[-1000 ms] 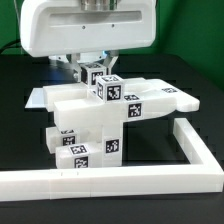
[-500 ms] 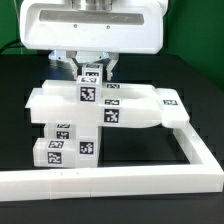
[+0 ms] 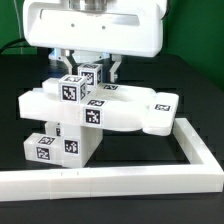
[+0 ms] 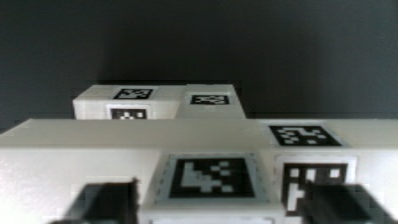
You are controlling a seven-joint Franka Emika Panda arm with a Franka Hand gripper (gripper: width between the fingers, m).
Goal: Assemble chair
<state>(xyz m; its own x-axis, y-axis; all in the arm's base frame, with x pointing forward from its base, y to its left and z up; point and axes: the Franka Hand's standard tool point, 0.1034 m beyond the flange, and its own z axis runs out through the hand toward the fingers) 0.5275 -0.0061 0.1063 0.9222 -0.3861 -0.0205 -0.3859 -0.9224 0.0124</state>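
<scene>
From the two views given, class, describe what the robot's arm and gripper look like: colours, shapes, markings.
The arm's end is a large glossy white rounded housing. Beneath it the gripper has two slim light grey fingers. In the wrist view the fingertips appear as blurred black blocks. No markings show.

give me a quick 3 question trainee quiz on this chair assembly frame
1. True or false: the chair lies flat in loose parts scattered over the table.
2. Which thing runs along the table edge nearest the exterior camera? A) a white border rail B) a blue bin C) a metal tray
3. Fill in: the square tags on the chair parts are black and ____.

Key:
1. False. The white parts are joined into one chunky structure under the gripper, with a wide slab across the top.
2. A. The rail turns up along the exterior view's right.
3. White.
</scene>
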